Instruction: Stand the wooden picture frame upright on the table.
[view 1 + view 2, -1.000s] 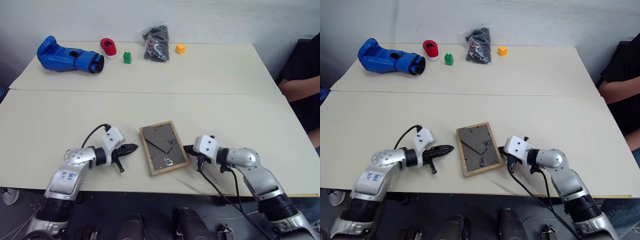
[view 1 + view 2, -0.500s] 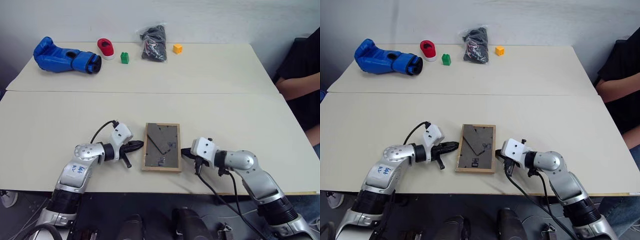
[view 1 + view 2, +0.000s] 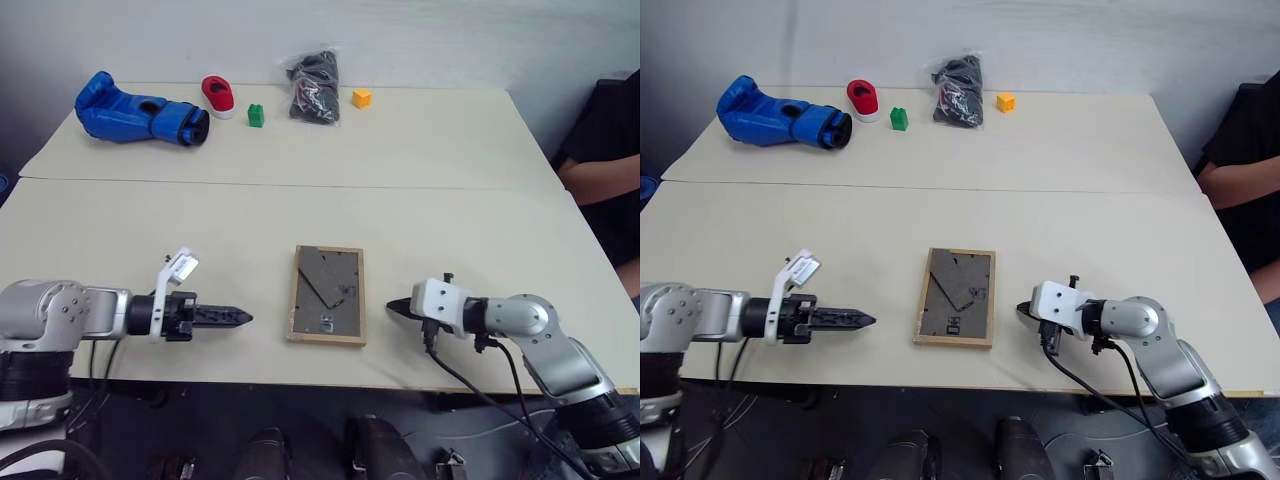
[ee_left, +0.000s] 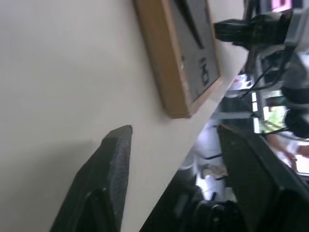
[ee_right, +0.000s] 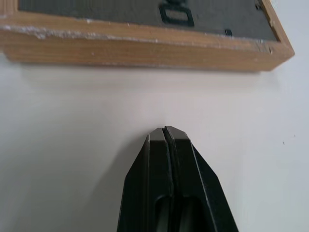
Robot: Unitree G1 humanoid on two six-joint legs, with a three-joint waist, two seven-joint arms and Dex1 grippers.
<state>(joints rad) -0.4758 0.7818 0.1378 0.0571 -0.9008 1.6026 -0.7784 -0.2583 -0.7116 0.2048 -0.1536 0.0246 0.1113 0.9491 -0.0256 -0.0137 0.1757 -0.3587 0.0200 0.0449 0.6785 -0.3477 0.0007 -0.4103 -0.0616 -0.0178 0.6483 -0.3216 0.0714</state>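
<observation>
Both my grippers now stand off from the straightened frame.

The wooden picture frame (image 3: pixel 327 294) no longer lies skewed: a second ago it sat turned at an angle, and now its long sides run straight away from me on the table (image 3: pixel 470 230), back side up as before. My left gripper (image 3: pixel 236 318), which was close by the frame's left edge with its fingers pressed together, is now drawn back to the left, well apart from the frame, rolled over, and its fingers (image 4: pixel 114 159) stand spread. My right gripper (image 3: pixel 394 306), earlier right at the frame's right edge, now sits a little to the right with a gap between them.
</observation>
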